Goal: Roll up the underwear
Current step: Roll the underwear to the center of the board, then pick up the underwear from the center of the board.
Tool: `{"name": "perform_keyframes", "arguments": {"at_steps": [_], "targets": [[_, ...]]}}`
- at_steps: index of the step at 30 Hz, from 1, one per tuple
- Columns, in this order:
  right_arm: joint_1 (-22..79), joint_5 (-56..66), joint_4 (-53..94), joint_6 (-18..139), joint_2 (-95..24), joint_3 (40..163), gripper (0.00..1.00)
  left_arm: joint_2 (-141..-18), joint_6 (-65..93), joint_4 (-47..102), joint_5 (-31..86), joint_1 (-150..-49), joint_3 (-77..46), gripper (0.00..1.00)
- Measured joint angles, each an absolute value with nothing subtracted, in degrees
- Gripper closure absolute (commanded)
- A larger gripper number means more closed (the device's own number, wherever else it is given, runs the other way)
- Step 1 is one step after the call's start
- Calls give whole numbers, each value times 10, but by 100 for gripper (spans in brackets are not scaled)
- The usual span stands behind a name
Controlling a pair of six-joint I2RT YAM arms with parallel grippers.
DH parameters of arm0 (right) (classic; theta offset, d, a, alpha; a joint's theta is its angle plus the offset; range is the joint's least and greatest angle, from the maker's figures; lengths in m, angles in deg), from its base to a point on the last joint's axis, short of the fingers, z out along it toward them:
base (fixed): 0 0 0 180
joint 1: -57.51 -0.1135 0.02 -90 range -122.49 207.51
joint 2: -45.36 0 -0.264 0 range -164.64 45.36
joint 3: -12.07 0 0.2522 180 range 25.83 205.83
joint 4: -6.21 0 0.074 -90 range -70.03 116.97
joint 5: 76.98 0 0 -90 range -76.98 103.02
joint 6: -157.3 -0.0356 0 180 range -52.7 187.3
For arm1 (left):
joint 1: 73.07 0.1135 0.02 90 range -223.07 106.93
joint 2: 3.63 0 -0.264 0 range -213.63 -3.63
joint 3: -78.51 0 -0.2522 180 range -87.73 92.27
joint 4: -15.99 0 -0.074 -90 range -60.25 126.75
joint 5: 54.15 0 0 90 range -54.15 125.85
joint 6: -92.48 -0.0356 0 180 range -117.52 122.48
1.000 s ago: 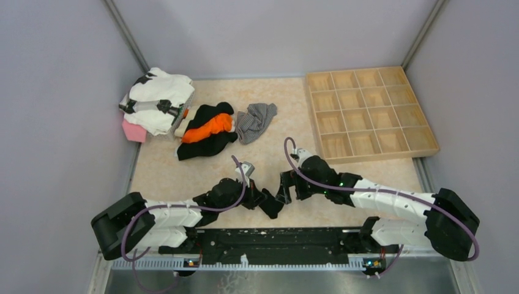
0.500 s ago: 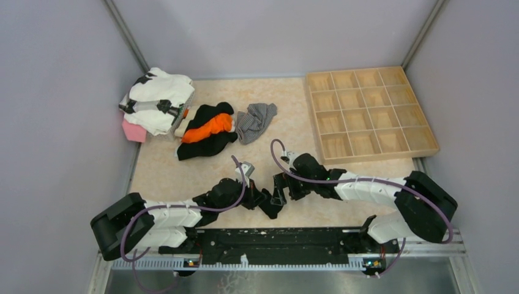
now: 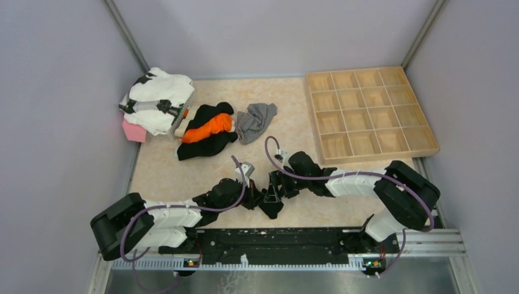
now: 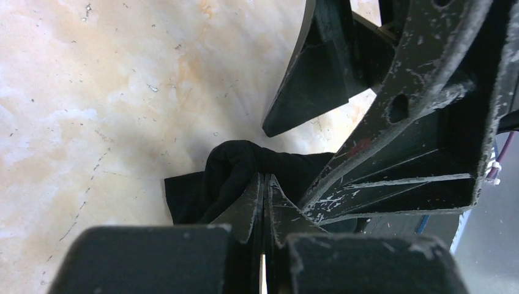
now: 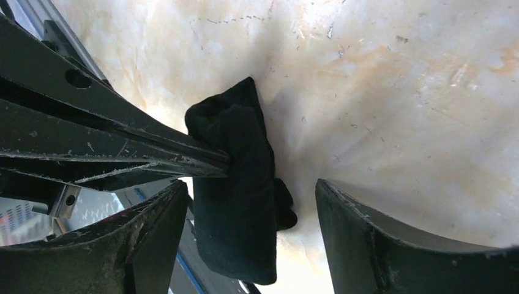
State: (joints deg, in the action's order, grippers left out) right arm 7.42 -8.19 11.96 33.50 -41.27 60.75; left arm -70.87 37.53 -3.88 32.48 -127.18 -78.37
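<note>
Left gripper [image 4: 264,179] is fully closed, tips pinching the edge of the black underwear [image 5: 235,202], a bunched bundle lying on the table [image 3: 287,110] right at its tips. Right gripper [image 5: 251,184] has jaws wide apart, straddling the same bundle; cloth sits between the fingers, closer to one, not clamped. Grey striped underwear [image 3: 256,119] lies well beyond both grippers, beside a black-and-orange clothes heap [image 3: 207,131].

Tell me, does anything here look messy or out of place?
Nothing looks broken or spilled. The clothes at the far left are a jumble: a white heap, a black-and-orange garment and the grey striped underwear lie crumpled, unrolled.
</note>
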Motion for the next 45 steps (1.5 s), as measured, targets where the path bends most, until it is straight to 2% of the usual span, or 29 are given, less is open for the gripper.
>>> {"name": "perform_keyframes", "arguments": {"at_steps": [8, 18, 25, 30, 38, 39, 43, 45], "targets": [[74, -109, 71, 307, -426, 582, 45, -709, 375, -39, 325, -1272, -784, 100], [74, -128, 11, 285, -451, 566, 54, -709, 375, -37, 325, -1273, -784, 100], [74, -142, -13, 277, -468, 566, 74, -709, 375, -34, 327, -1274, -784, 100], [75, -144, -25, 276, -468, 560, 100, -709, 375, -34, 331, -1274, -784, 100], [76, -141, -35, 278, -462, 554, 100, -700, 375, 19, 344, -1276, -757, 100], [76, -137, -31, 281, -457, 553, 100, -697, 374, 53, 351, -1277, -739, 98], [76, -106, 4, 298, -412, 548, 100, -670, 364, 183, 402, -1279, -652, 77], [76, -88, 33, 306, -379, 544, 100, -645, 357, 229, 434, -1277, -607, 73]]}}
